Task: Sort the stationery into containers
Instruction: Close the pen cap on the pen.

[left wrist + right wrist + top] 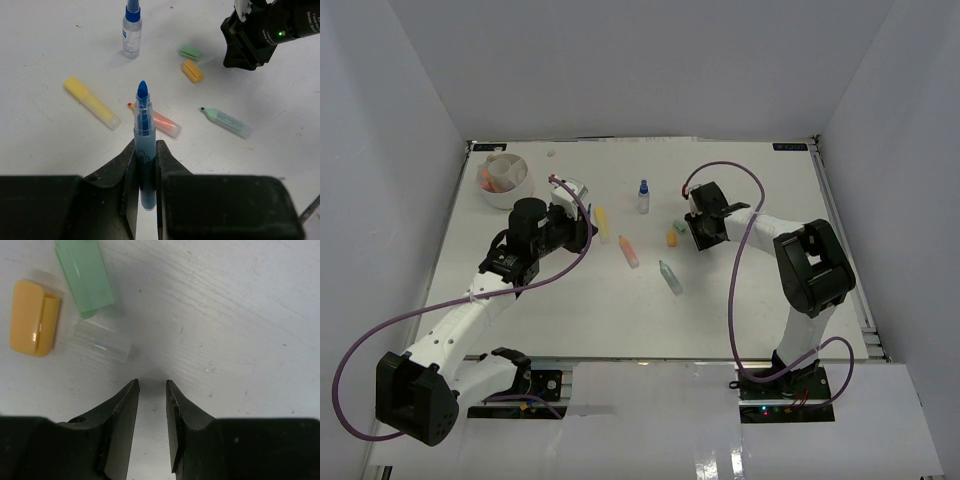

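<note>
My left gripper (146, 145) is shut on a blue marker (144, 120), whose uncapped tip points away from me above the table. Beyond it lie a yellow marker (92, 103), a pink-orange marker (162, 121), a teal marker (227, 122) and a blue-capped clear bottle (132, 32). The white divided tub (505, 180) stands at the far left, behind the left gripper (582, 230). My right gripper (152, 383) hovers low over the table, open by a narrow gap, with nothing between its fingers. Just ahead of it are a green marker cap, an orange marker cap and a clear cap (101, 341).
The tub holds some orange and pink items. White walls close in the table at the back and on both sides. The right gripper (698, 225) sits right of the two small coloured caps, about mid-table. Purple cables loop off both arms.
</note>
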`<state>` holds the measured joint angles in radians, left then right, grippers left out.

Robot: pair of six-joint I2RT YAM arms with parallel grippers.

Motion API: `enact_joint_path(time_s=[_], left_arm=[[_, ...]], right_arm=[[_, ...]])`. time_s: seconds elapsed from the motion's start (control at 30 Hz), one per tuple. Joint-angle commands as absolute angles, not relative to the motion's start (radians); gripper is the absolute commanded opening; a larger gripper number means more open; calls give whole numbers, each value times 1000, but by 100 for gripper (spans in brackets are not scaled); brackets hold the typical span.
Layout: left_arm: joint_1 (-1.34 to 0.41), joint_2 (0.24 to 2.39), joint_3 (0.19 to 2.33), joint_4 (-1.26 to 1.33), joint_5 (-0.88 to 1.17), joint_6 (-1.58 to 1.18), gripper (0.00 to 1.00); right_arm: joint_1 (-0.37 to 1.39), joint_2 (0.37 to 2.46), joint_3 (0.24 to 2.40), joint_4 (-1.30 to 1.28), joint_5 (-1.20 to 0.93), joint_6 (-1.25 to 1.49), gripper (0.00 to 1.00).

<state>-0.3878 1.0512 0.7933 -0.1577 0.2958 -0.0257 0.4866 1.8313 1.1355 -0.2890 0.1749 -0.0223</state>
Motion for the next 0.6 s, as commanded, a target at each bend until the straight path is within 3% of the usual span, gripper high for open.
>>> enact_joint_path(time_s=[0.0,0.57], left_arm=[[-382,1043,798,-160,295,-23,0],[-382,1042,798,-163,288,-23,0]], right_arm=[[509,1818,1127,-316,138,31,35],[517,1940,1249,-275,270,90,34]])
